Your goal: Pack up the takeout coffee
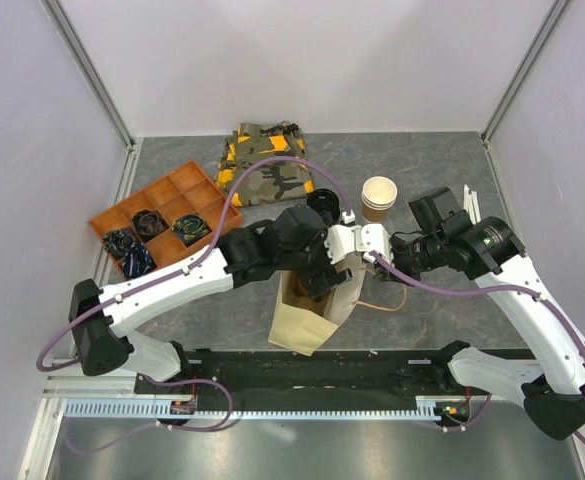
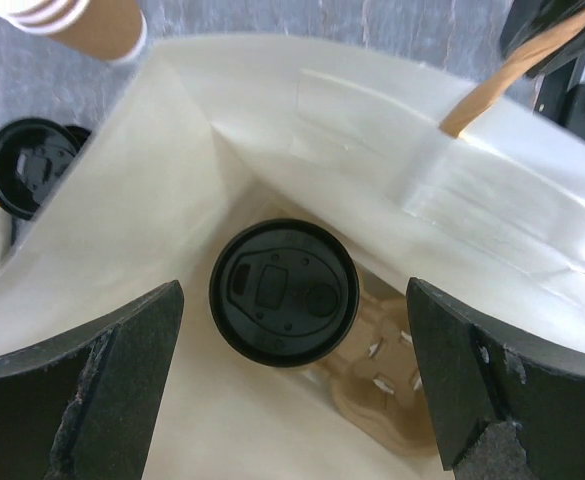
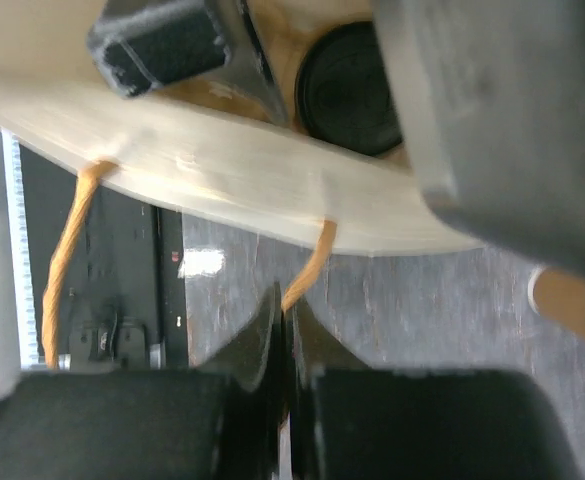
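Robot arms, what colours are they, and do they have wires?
The left arm and right arm have smooth white shells with black joints and black bases. A thin purple cable loops along each. The left arm's fingers are chunky, black and scuffed.

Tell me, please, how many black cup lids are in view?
3: one on the takeout coffee inside the paper bag, two loose lids outside it, near the stacked paper cups. More could be hidden.

Black-lidded coffee [image 2: 283, 292], cream bag [image 2: 92, 230] (orange handles [image 3: 307, 265]), camouflage cloth [image 1: 267, 165]
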You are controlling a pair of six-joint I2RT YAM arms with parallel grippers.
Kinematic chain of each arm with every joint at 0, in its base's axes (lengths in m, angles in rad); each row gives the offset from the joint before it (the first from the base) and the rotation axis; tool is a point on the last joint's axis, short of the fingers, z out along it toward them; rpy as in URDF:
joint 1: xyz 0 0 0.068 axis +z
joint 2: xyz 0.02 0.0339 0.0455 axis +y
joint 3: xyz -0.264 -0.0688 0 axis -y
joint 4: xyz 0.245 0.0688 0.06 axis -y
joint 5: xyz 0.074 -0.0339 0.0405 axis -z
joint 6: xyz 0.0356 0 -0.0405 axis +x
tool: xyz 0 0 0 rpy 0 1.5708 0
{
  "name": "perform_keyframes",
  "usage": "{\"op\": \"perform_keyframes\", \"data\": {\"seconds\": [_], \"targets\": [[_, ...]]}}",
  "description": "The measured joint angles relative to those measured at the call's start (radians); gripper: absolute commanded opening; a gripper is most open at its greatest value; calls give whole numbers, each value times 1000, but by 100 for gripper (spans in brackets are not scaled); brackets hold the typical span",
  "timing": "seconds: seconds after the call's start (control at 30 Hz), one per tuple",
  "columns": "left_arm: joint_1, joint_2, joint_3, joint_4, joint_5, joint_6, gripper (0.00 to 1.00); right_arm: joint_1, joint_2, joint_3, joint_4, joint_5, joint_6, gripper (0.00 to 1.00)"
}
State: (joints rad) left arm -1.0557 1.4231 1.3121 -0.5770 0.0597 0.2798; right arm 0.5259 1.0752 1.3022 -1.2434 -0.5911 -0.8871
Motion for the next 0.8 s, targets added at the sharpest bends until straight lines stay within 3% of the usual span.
{"op": "perform_keyframes", "data": {"seconds": [0.37,0.8], "targets": [[1,-130,-116,82,85,-6,100,1,2,5,15,-50,-8,0],[35,-263,-195,305,232,-76,100,6,19,6,0,-45,-3,0]]}}
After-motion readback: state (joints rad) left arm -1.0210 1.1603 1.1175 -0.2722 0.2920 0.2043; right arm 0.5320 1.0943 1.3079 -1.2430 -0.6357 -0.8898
